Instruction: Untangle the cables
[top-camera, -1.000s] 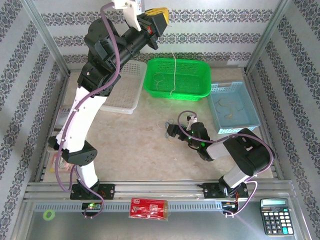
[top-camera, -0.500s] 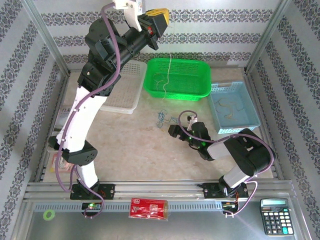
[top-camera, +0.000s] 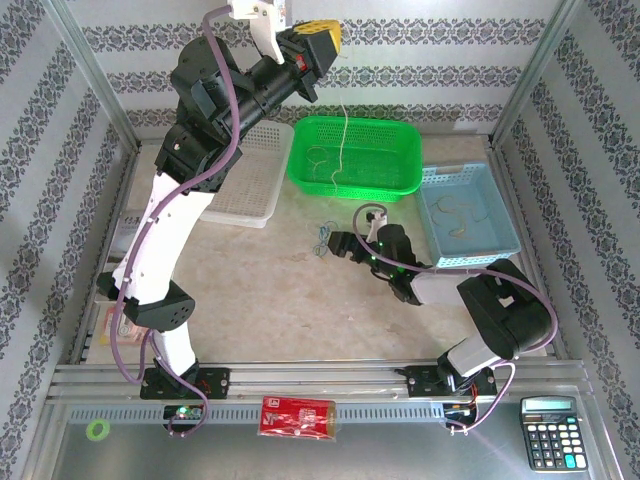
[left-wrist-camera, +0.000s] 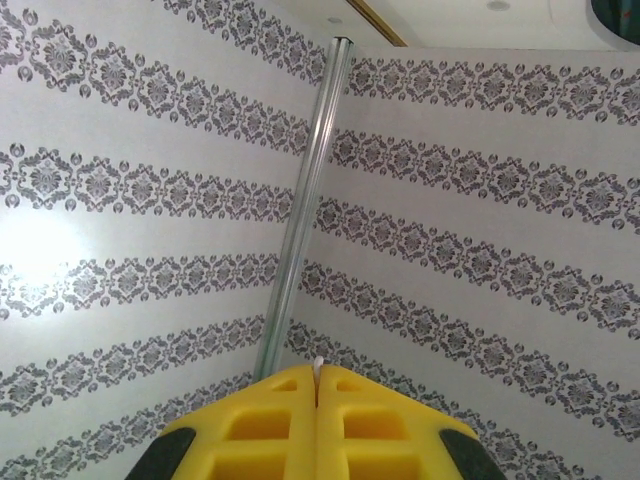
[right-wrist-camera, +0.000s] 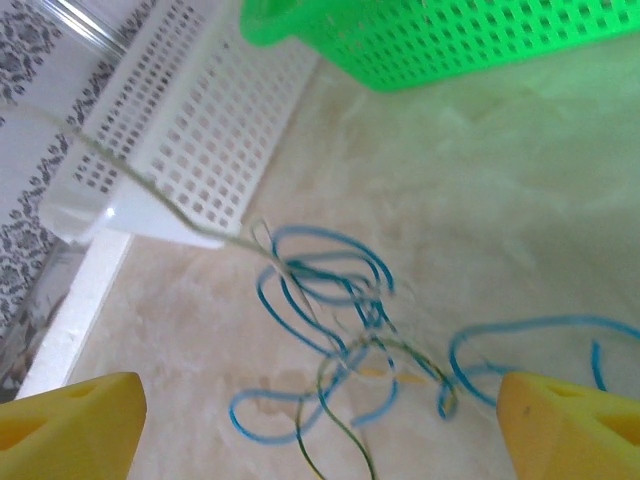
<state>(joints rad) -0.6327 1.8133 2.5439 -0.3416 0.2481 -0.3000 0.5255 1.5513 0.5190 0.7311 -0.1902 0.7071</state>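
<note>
Clamped left gripper (left-wrist-camera: 317, 380) is dangling a hair-thin cream-white wire (top-camera: 345, 125) over the green plastic basket (top-camera: 400, 180) at 12 o'clock; right gripper (right-wrist-camera: 320, 405) is gaping wide over tangled thin blue-green wires (right-wrist-camera: 330, 320).

A green basket (top-camera: 408, 150) sits ahead and to the right of the right gripper (top-camera: 336, 243), and low beneath the raised left gripper (top-camera: 325, 35). A white basket (top-camera: 250, 200) lies ahead and to the left of the right gripper, and a blue basket (top-camera: 500, 250) lies to its right. All 3 rest on a beige table (top-camera: 280, 290). Behind it, at the near edge, are a red packet (top-camera: 298, 416), a calculator (top-camera: 549, 432) and a green ring (top-camera: 97, 429). Patterned wallpaper (left-wrist-camera: 150, 180) and 1 metal post (left-wrist-camera: 310, 200) face the left gripper.
</note>
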